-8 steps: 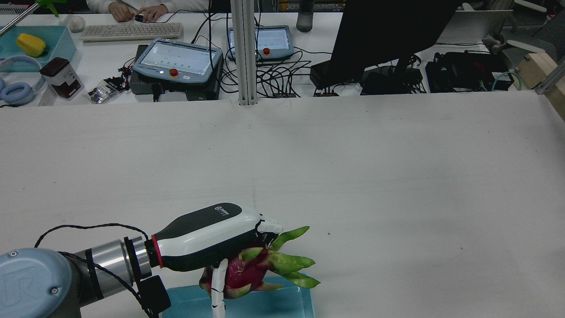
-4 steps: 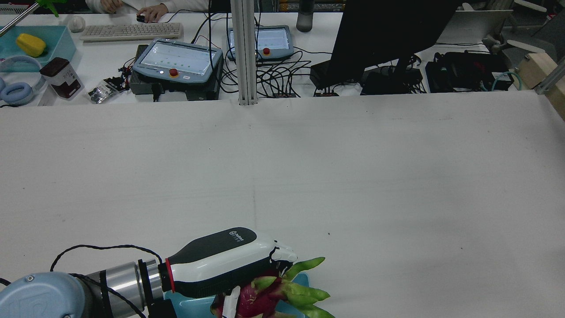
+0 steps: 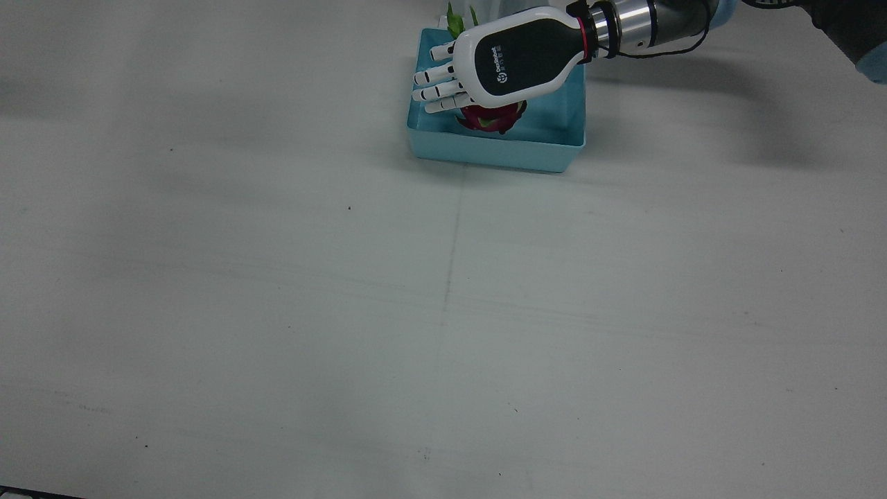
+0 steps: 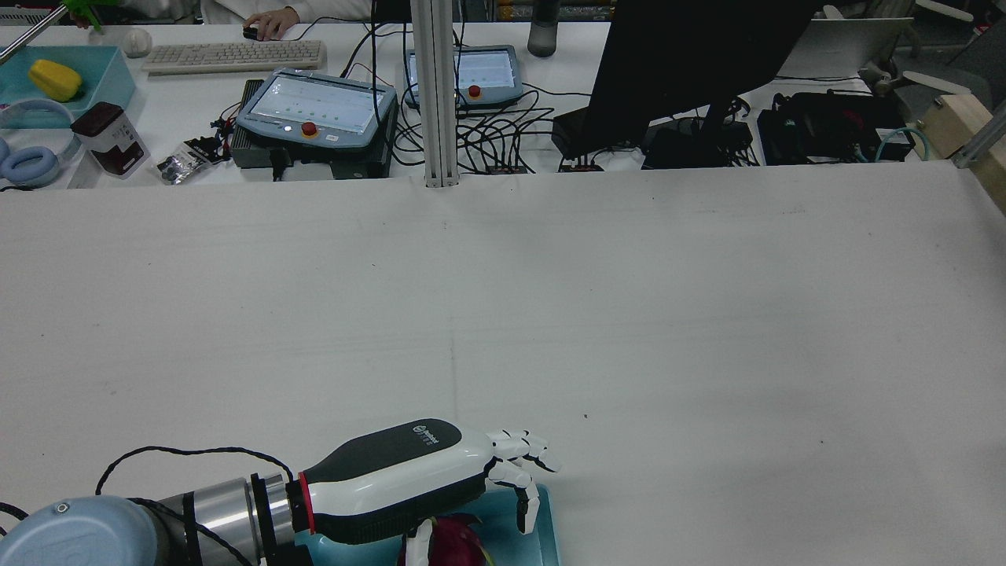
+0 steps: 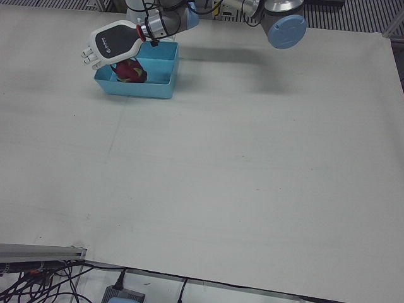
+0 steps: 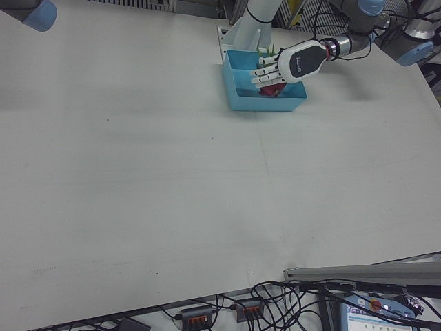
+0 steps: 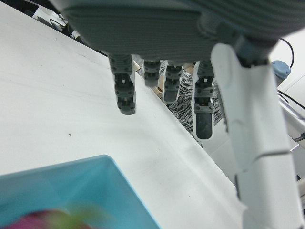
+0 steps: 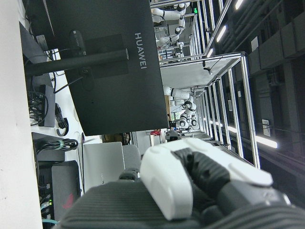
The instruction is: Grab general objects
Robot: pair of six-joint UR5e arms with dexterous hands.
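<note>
Left robot hand (image 3: 485, 66) released, fingers (image 3: 436, 90) spread, hovering over blue bin (image 3: 499, 149) at desk (image 3: 443, 312) edge nearest robot; dragon fruit (image 3: 488, 118) lies in bin under palm. Right robot hand (image 8: 190, 191): grip state cannot tell

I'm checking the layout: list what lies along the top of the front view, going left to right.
bare table → fingers of the left hand → dragon fruit under the palm, in the blue bin → silver wrist
</note>
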